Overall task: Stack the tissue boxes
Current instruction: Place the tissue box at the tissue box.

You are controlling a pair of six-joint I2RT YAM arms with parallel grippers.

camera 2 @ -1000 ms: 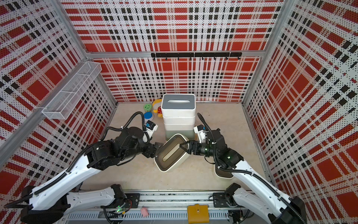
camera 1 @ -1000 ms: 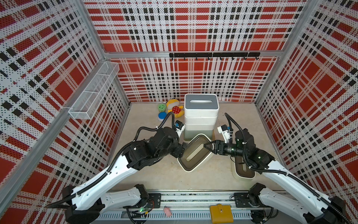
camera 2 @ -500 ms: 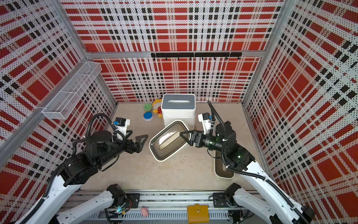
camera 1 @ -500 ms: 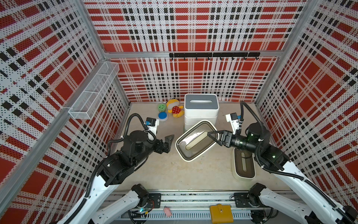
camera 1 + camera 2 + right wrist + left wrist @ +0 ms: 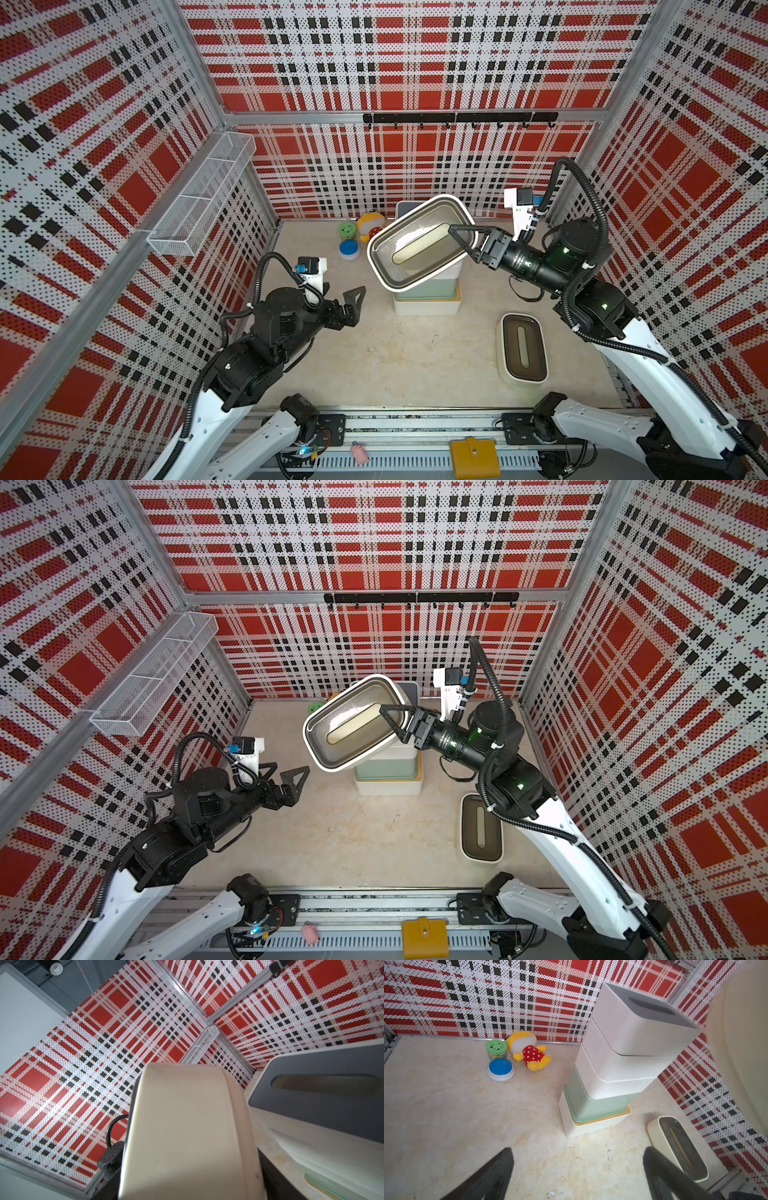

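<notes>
Aloft, smooth round-cornered tissue box (image 5: 420, 266)

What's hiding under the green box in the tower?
A wider cream box sits under the green box, flat on the table. Only the edge of its yellowish lid peeks out; the rest of the lid and any slot is covered.

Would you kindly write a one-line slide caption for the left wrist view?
Open left gripper faces the stack of tissue boxes; one dark-lidded box lies beside it.
</notes>
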